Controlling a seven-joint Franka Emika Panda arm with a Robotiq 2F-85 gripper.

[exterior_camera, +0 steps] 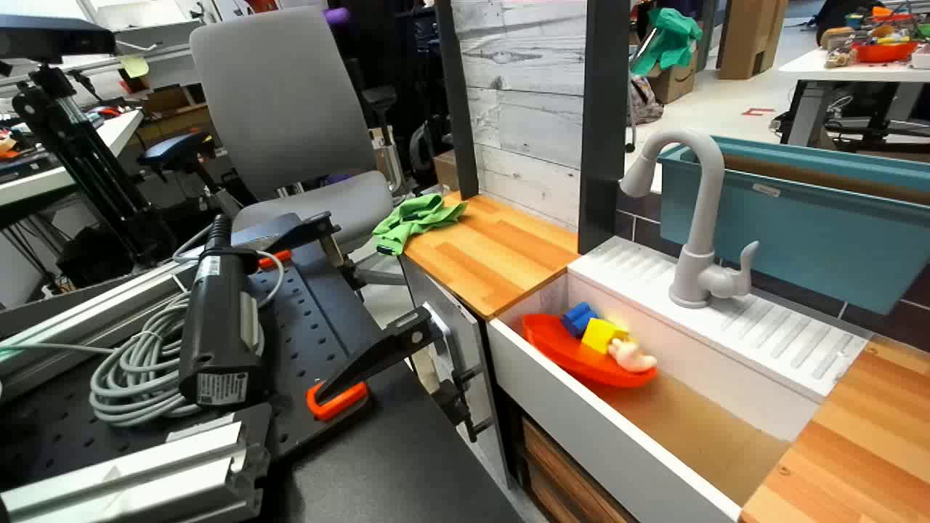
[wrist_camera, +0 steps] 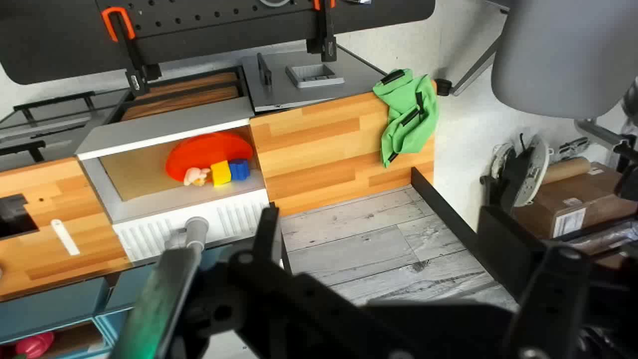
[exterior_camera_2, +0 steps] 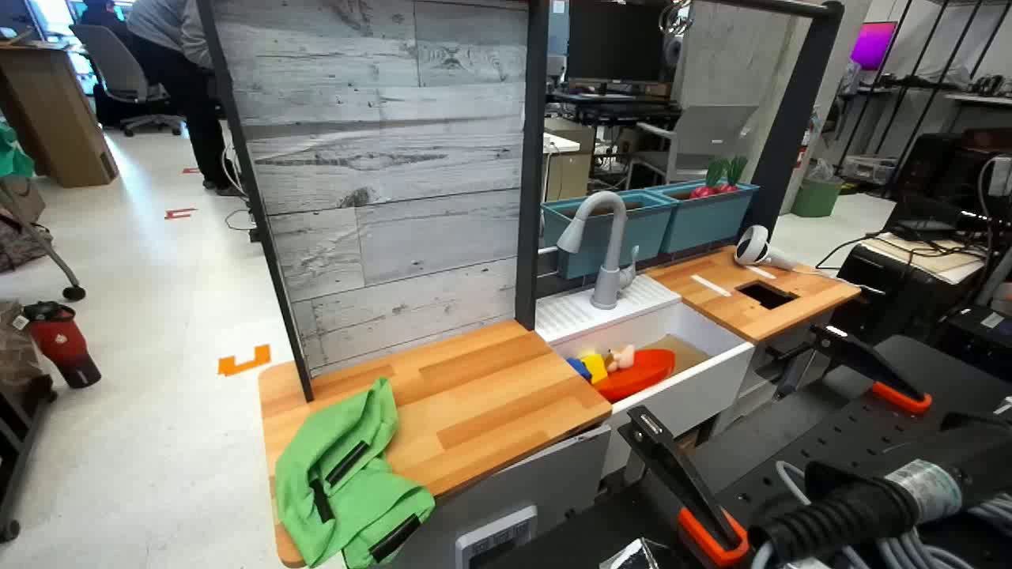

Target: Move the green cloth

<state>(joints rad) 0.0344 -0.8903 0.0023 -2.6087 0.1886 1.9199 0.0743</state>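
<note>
1. Wrist view: saw the claw [wrist_camera: 380, 212] released across the bottom of the frame, with dark fingers [wrist_camera: 266, 234] set wide apart and a grey plank panel [wrist_camera: 349, 257] visible between them.
2. Found the green cloth [wrist_camera: 411, 133] crumpled in the upper right of that frame, on the right end of the wooden desk [wrist_camera: 314, 149], reaching past its upper edge.
3. Saw, left of centre there, a white sink [wrist_camera: 134, 174] holding a red-orange oval piece [wrist_camera: 209, 152], a yellow block [wrist_camera: 221, 173], a blue block [wrist_camera: 239, 170] and a pale toy [wrist_camera: 195, 175].
4. In an exterior view, found the green cloth [exterior_camera_2: 356, 499] at the lower left of the frame, draped over a corner of the desk and drooping past its near edge.
5. In an exterior view, saw the green cloth [exterior_camera: 418, 219] just left of centre, overhanging the desk's left edge, near a grey chair [exterior_camera: 287, 109].
6. In both exterior views, noted a grey faucet [exterior_camera: 702, 211] right of centre, rising from a ridged white ledge [exterior_camera: 777, 335].
</note>
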